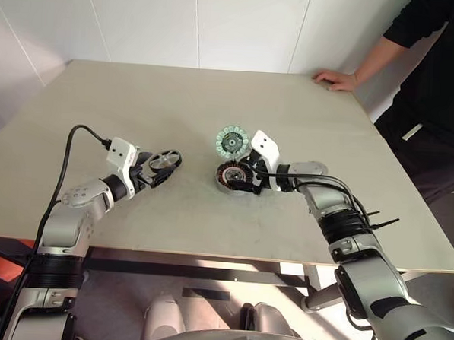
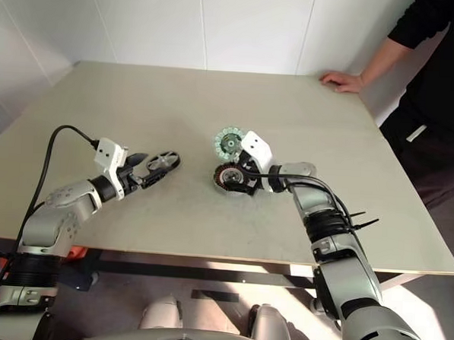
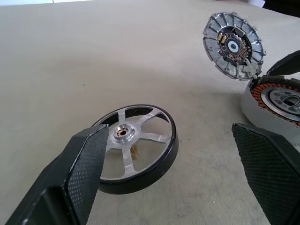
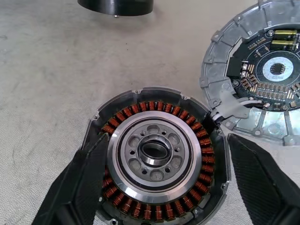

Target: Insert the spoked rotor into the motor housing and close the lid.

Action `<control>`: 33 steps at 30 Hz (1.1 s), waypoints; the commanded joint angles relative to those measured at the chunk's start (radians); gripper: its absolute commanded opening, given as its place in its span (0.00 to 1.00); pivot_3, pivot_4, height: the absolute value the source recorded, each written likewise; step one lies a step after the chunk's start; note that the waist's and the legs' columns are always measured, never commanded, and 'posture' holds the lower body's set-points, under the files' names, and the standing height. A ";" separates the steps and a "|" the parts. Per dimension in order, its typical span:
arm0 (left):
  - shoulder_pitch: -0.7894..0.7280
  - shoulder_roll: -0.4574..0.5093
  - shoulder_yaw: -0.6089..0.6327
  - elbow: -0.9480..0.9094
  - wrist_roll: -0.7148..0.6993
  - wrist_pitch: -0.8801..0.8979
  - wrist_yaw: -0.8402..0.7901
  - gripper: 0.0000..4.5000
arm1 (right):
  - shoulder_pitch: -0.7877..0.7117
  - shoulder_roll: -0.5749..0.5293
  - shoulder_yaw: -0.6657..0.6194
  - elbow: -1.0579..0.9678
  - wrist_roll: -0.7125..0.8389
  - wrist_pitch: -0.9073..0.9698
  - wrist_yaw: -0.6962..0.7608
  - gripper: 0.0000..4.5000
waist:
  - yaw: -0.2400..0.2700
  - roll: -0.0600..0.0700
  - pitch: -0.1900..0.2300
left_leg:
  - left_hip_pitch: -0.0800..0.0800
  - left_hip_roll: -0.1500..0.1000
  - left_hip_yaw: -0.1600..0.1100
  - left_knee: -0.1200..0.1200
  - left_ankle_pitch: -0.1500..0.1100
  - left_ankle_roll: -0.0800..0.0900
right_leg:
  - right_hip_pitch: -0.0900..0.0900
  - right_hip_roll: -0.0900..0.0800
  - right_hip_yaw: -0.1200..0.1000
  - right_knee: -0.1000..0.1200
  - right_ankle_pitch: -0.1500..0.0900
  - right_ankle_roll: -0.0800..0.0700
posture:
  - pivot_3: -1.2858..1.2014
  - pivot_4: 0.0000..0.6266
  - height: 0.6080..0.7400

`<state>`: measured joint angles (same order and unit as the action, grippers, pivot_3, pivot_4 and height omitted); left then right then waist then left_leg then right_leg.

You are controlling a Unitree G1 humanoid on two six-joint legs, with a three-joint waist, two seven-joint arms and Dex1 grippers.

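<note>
Progress is slight: nothing has gone into the housing (image 4: 157, 180) yet. It sits near the middle of the tabletop (image 1: 215, 101), open side up, its ring of copper windings and bare central hub in plain sight. The lid (image 1: 231, 142) lies just behind it toward the far edge, green-white segments up, and a short bundle of wires appears to join the two, though the link is small and partly hidden.

The rotor (image 3: 136, 147) lies flat on the tabletop, well to the left of the housing and closer to the left edge. The left gripper (image 3: 178, 164) stands wide, one finger close beside the rotor's rim and the other well off to the side, so it holds nothing. The right gripper (image 4: 164, 187) is also spread wide, a finger on either side of the housing without clamping it.

Left to do: grasp the rotor, carry it over, seat it inside the windings, then fold the lid onto the housing. That is effectively the whole task.
</note>
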<state>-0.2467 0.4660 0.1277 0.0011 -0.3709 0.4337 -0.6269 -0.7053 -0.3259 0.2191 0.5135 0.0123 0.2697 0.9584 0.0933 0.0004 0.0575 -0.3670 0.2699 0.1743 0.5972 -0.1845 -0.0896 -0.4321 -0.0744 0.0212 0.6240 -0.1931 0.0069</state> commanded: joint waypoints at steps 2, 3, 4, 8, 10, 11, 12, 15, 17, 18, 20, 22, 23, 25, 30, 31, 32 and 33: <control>-0.012 0.007 0.015 -0.011 0.003 -0.019 0.003 0.99 | -0.038 -0.020 -0.035 -0.063 0.030 -0.003 0.007 0.99 | 0.000 0.000 0.000 | 0.000 0.000 0.000 0.000 0.000 0.000 | 0.000 0.000 0.000 0.000 0.000 0.000 | 0.52 0.00 1.00; -0.012 0.007 0.014 -0.011 0.003 -0.019 0.003 0.99 | -0.040 -0.021 -0.038 -0.065 0.032 -0.004 0.006 0.99 | 0.000 0.000 0.000 | 0.000 0.000 0.000 0.000 0.000 0.000 | 0.000 0.000 0.000 0.000 0.000 0.000 | 0.52 0.00 1.00; -0.012 0.007 0.014 -0.010 0.004 -0.019 0.003 0.99 | -0.041 -0.022 -0.040 -0.066 0.035 -0.004 0.006 0.99 | 0.000 0.000 0.000 | 0.000 0.000 0.000 0.000 0.000 0.000 | 0.000 0.000 0.000 0.000 0.000 0.000 | 0.52 0.00 1.00; -0.012 0.006 0.013 -0.009 0.005 -0.021 0.002 0.99 | -0.036 -0.026 -0.038 -0.083 0.054 0.006 0.032 0.99 | 0.000 0.000 0.000 | 0.000 0.000 0.000 0.000 0.000 0.000 | 0.000 0.000 0.000 0.000 0.000 0.000 | 0.52 0.00 1.00; -0.013 0.006 0.013 -0.007 0.006 -0.022 0.003 0.99 | -0.032 -0.026 -0.034 -0.084 0.055 0.007 0.036 0.96 | 0.000 0.000 0.000 | 0.000 0.000 0.000 0.000 0.000 0.000 | 0.000 0.000 0.000 0.000 0.000 0.000 | 0.52 0.00 1.00; -0.013 0.006 0.013 -0.006 0.006 -0.023 0.003 0.99 | -0.031 -0.025 -0.034 -0.084 0.054 0.006 0.036 0.91 | 0.000 0.000 0.000 | 0.000 0.000 0.000 0.000 0.000 0.000 | 0.000 0.000 0.000 0.000 0.000 0.000 | 0.52 0.00 1.00; -0.013 0.006 0.013 -0.005 0.007 -0.023 0.003 0.99 | -0.031 -0.025 -0.033 -0.082 0.052 0.006 0.035 0.85 | 0.000 0.000 0.000 | 0.000 0.000 0.000 0.000 0.000 0.000 | 0.000 0.000 0.000 0.000 0.000 0.000 | 0.52 0.00 1.00; -0.015 0.007 0.013 -0.003 0.008 -0.024 0.003 0.99 | -0.034 -0.022 -0.031 -0.072 0.040 -0.008 0.020 0.63 | 0.000 0.000 0.000 | 0.000 0.000 0.000 0.000 0.000 0.000 | 0.000 0.000 0.000 0.000 0.000 0.000 | 0.52 0.00 1.00; -0.015 0.008 0.013 -0.001 0.009 -0.025 0.003 0.99 | -0.038 -0.023 -0.025 -0.062 0.021 -0.029 -0.002 0.56 | 0.000 0.000 0.000 | 0.000 0.000 0.000 0.000 0.000 0.000 | 0.000 0.000 0.000 0.000 0.000 0.000 | 0.52 0.00 1.00; -0.016 0.008 0.013 -0.001 0.009 -0.025 0.003 0.99 | -0.039 -0.022 -0.026 -0.058 0.019 -0.032 -0.007 0.56 | 0.000 0.000 0.000 | 0.000 0.000 0.000 0.000 0.000 0.000 | 0.000 0.000 0.000 0.000 0.000 0.000 | 0.52 0.00 1.00; -0.015 0.008 0.014 -0.001 0.010 -0.025 0.003 0.99 | -0.041 -0.017 -0.035 -0.053 0.039 -0.019 0.004 0.52 | 0.000 0.000 0.000 | 0.000 0.000 0.000 0.000 0.000 0.000 | 0.000 0.000 0.000 0.000 0.000 0.000 | 0.52 0.00 1.00; -0.015 0.008 0.015 -0.002 0.010 -0.025 0.004 0.99 | -0.037 -0.023 -0.031 -0.058 0.049 -0.010 0.028 0.44 | 0.000 0.000 0.000 | 0.000 0.000 0.000 0.000 0.000 0.000 | 0.000 0.000 0.000 0.000 0.000 0.000 | 0.52 0.00 1.00; -0.015 0.008 0.015 -0.002 0.010 -0.024 0.004 0.99 | -0.035 -0.026 -0.028 -0.060 0.050 -0.009 0.035 0.36 | 0.000 0.000 0.000 | 0.000 0.000 0.000 0.000 0.000 0.000 | 0.000 0.000 0.000 0.000 0.000 0.000 | 0.52 0.00 1.00; -0.015 0.009 0.016 -0.003 0.011 -0.024 0.006 0.99 | -0.029 -0.026 -0.029 -0.064 0.048 -0.011 0.034 0.22 | 0.000 0.000 0.000 | 0.000 0.000 0.000 0.000 0.000 0.000 | 0.000 0.000 0.000 0.000 0.000 0.000 | 0.52 0.00 1.00; -0.014 0.008 0.018 -0.001 0.013 -0.023 0.006 0.99 | -0.023 -0.028 -0.018 -0.074 0.027 -0.025 0.021 0.01 | 0.000 0.000 0.000 | 0.000 0.000 0.000 0.000 0.000 0.000 | 0.000 0.000 0.000 0.000 0.000 0.000 | 0.52 0.00 1.00; -0.014 0.008 0.018 -0.001 0.013 -0.023 0.006 0.99 | -0.021 -0.029 -0.014 -0.078 0.022 -0.025 0.018 0.01 | 0.000 0.000 0.000 | 0.000 0.000 0.000 0.000 0.000 0.000 | 0.000 0.000 0.000 0.000 0.000 0.000 | 0.52 0.00 1.00; -0.014 0.008 0.019 -0.001 0.013 -0.023 0.005 0.99 | -0.020 -0.028 -0.013 -0.079 0.021 -0.022 0.016 0.01 | 0.000 0.000 0.000 | 0.000 0.000 0.000 0.000 0.000 0.000 | 0.000 0.000 0.000 0.000 0.000 0.000 | 0.52 0.00 1.00; -0.014 0.008 0.019 -0.001 0.013 -0.022 0.005 0.99 | -0.019 -0.027 -0.012 -0.079 0.022 -0.018 0.015 0.01 | 0.000 0.000 0.000 | 0.000 0.000 0.000 0.000 0.000 0.000 | 0.000 0.000 0.000 0.000 0.000 0.000 | 0.52 0.00 1.00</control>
<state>-0.2467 0.4660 0.1275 0.0182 -0.3545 0.4321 -0.6240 -0.7156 -0.3465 0.2103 0.4756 0.0328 0.2609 0.9775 0.0932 0.0004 0.0574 -0.3670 0.2699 0.1743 0.5972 -0.1845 -0.0896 -0.4321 -0.0743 0.0212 0.6241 -0.1931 0.0069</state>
